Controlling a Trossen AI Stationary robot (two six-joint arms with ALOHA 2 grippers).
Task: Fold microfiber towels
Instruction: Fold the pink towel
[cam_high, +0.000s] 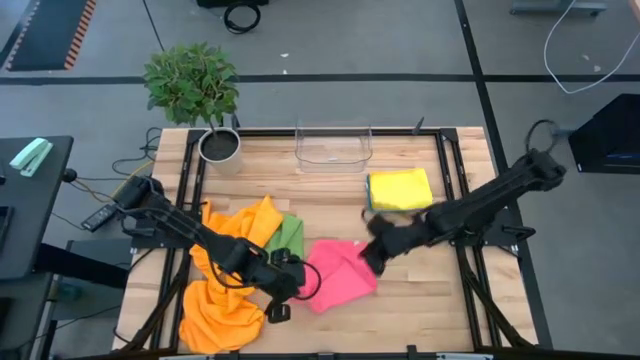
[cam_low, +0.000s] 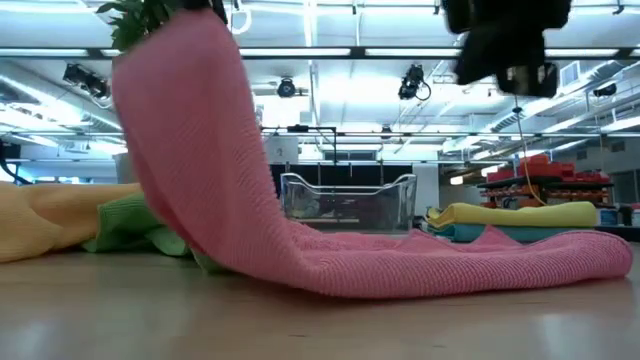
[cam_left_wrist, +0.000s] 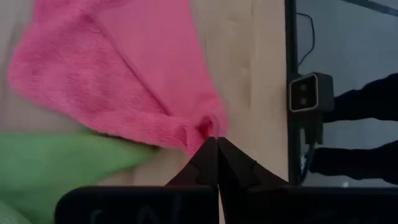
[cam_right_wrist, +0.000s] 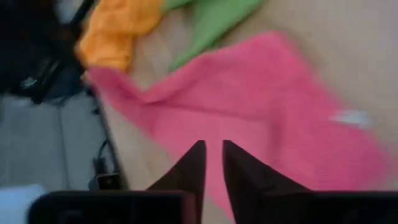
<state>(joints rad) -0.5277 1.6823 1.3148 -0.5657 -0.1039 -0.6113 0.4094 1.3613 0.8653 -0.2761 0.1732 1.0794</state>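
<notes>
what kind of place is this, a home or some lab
Most likely a robotics lab or workshop, not a home: long ceiling strip lights, a camera on a black frame post at the wooden table, and cables on grey floor.

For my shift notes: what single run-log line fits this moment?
step: folding pink microfiber towel | left gripper: shut on towel corner, lifting it | right gripper: slightly open above towel, nothing held

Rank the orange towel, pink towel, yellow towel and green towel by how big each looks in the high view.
1. orange towel, a crumpled heap
2. pink towel
3. yellow towel, folded

The green towel shows least, but it lies partly under the orange one, so its rank is unsure.
</notes>
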